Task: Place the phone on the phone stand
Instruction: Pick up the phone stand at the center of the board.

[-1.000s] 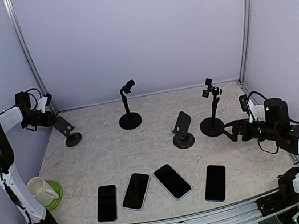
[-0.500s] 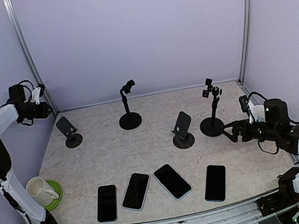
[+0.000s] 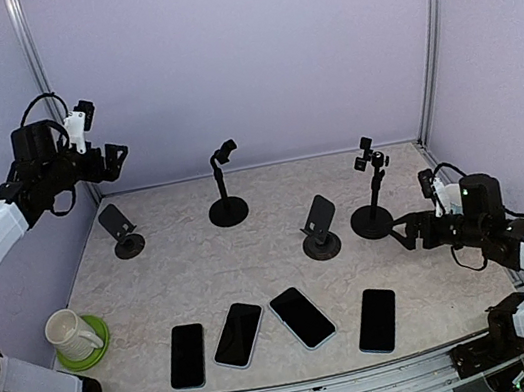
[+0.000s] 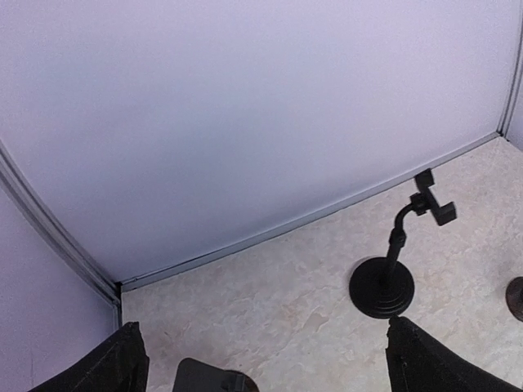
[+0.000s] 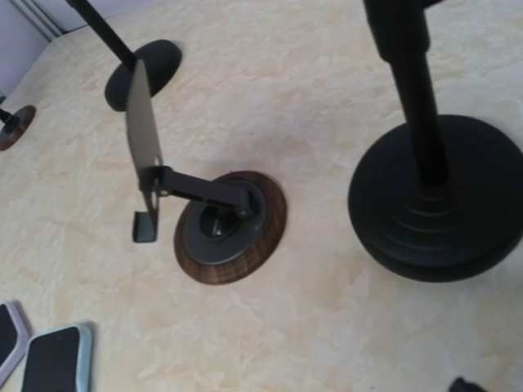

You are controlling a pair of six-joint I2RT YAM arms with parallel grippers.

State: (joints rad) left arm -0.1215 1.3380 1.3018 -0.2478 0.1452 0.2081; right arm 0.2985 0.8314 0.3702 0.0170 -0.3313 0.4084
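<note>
Left fingers [image 4: 114, 367]: released, spread wide with nothing between them, held high over the far left corner, above a small black tilted-plate stand [image 3: 118, 226].
Right fingers [image 3: 405, 232]: we see them parted and empty, low at the right side, just beside the round base of a tall black clamp-head stand [image 3: 374, 198].
Phones: four black glossy slab phones [image 3: 239, 334] lie flat in a row along the near edge of the beige marbled tabletop [image 3: 184, 271]; none is on a stand yet.
Likely target: we judge the black tilted-plate stand on a wood-ringed round base [image 3: 319, 226] the handiest, since it stands near the right fingers, to their left.
Key relation: the rightmost phone [image 3: 376, 320] lies nearward and slightly left of the right fingers, its long axis running near to far with a slight lean.
Nearer arm: the right one; the left fingers are well apart from every phone.
Coming move: we expect the right arm to draw nearward, come down and close across the phone's short width.
Risk: a flat phone gives the fingers little edge to catch.
</note>
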